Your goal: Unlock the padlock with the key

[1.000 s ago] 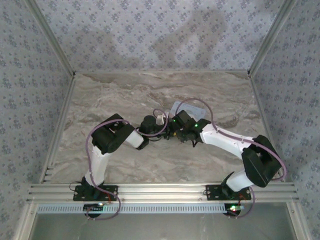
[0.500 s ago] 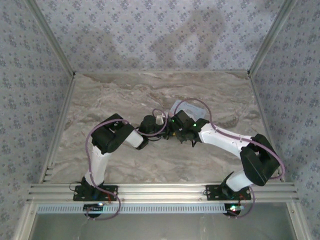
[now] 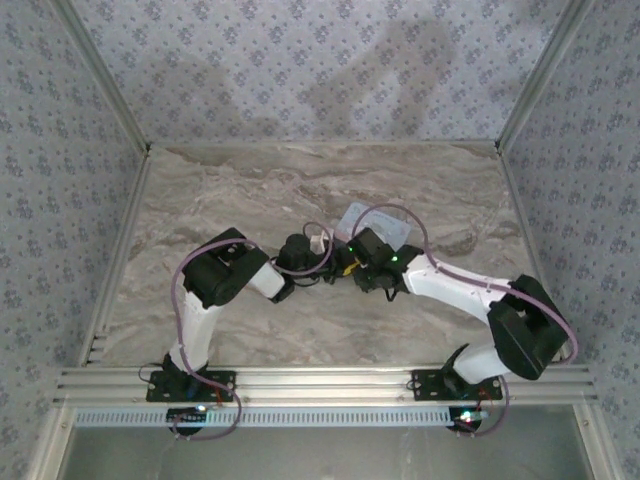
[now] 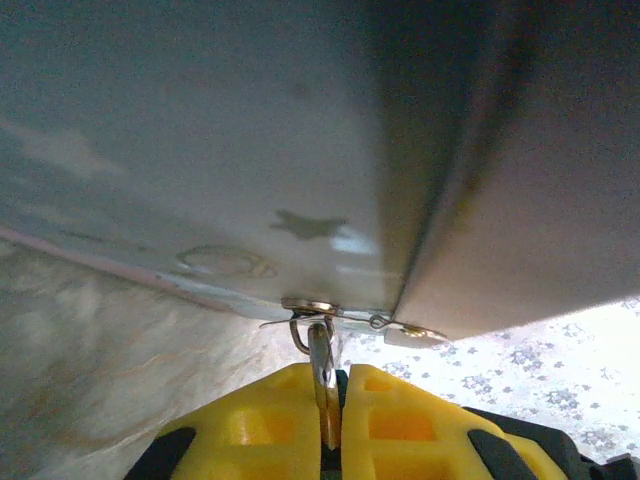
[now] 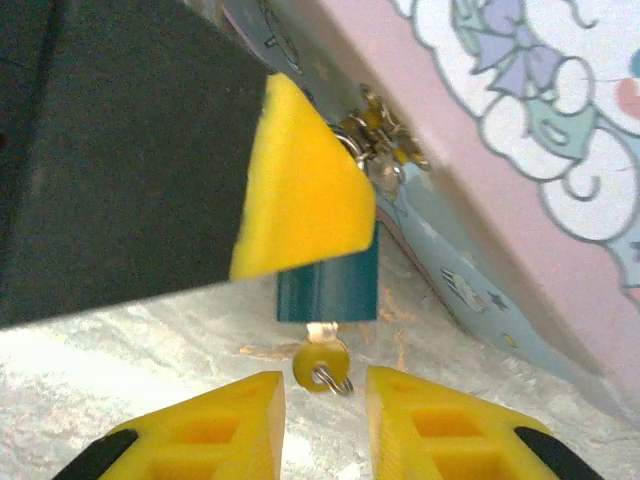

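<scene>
Left end effector [image 4: 334,385]: closed, its yellow fingers [image 5: 300,190] pressed together on the thin metal loop at the top of the padlock [image 5: 328,285].
Clasp [image 4: 312,306]: on the front edge of the box; the metal loop hangs from it.
Padlock: small and dark teal, hanging just below the clasp against the box's side, its top hidden by a left finger.
Key [image 5: 320,362]: stuck into the padlock's underside, its yellow head and a small ring hanging down.
Right end effector [image 5: 325,395]: open, one finger on each side of the key head, touching neither side.
Box [image 3: 390,222]: pale blue and pink with cartoon prints, lying mid-worktop [image 3: 220,190], just beyond both end effectors.
</scene>
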Controlling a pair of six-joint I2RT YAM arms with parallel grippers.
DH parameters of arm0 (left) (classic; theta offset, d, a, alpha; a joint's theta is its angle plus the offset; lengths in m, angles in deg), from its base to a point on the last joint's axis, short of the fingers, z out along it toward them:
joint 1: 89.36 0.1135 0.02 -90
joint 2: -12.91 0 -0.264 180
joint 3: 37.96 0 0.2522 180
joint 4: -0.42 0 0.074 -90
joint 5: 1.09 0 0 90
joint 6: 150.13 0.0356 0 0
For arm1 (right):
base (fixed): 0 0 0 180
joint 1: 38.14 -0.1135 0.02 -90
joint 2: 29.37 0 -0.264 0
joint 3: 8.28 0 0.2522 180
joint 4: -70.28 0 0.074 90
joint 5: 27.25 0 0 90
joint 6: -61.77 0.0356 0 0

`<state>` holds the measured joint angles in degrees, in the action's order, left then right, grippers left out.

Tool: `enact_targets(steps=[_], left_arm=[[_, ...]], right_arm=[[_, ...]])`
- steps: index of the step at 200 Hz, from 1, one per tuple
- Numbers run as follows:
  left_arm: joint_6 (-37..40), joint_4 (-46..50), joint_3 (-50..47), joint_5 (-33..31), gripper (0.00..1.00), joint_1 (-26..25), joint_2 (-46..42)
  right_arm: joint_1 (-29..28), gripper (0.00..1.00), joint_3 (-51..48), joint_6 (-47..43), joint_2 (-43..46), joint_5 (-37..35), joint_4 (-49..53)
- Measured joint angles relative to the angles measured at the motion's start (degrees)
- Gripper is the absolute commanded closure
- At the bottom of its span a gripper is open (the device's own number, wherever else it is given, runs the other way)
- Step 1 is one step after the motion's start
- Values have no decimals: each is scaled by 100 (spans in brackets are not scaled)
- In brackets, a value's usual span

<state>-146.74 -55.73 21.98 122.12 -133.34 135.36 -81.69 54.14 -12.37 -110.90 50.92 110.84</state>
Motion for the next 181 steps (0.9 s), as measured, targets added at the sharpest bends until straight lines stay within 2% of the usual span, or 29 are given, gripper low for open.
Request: enact_targets(steps=[45, 116, 144, 181], left_arm=[[267, 94, -149, 2, 94, 4, -11], [809, 638, -251, -20, 77, 39, -313], [894, 885, -321, -20, 72, 66, -315], [927, 988, -339, -2, 70, 81, -396]], right_arm=[[39, 66, -393, 367, 348, 245, -236], [463, 69, -579, 627, 337, 474, -474], [813, 73, -551, 640, 149, 483, -562], [1119, 73, -249, 595, -273, 476, -579]])
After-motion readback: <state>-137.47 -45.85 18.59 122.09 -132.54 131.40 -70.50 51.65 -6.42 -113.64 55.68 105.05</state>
